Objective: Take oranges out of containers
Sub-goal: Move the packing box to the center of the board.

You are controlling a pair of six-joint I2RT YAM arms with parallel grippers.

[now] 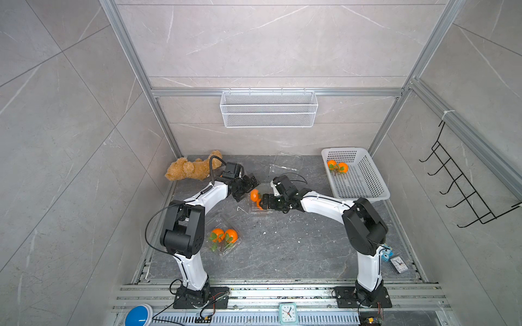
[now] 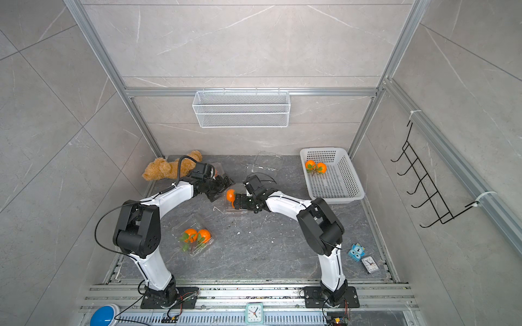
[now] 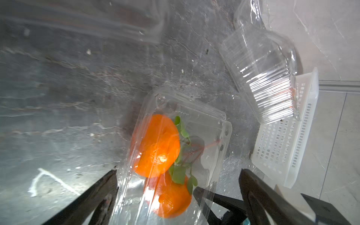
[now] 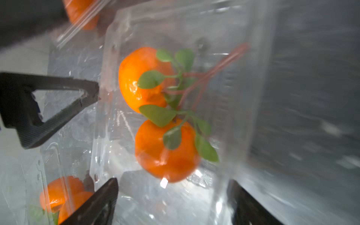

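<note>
On the desk [image 1: 282, 240], a container [image 3: 212, 136] holds two oranges [image 4: 144, 78]. The left end effector [image 3: 178, 172] gapes open over it. The right end effector [image 4: 173, 180] straddles it, jaws apart; whether they grip is unclear.

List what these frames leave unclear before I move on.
- Right gripper: the right wrist view is motion-blurred, so whether its jaws touch the centre container cannot be told.
- Lower orange in that container: mostly covered by the right gripper in both top views.
- Far container by the teddy bear: largely hidden behind the left arm's wrist camera in a top view.
- Blue button: cut off by the bottom edge in both top views.
</note>
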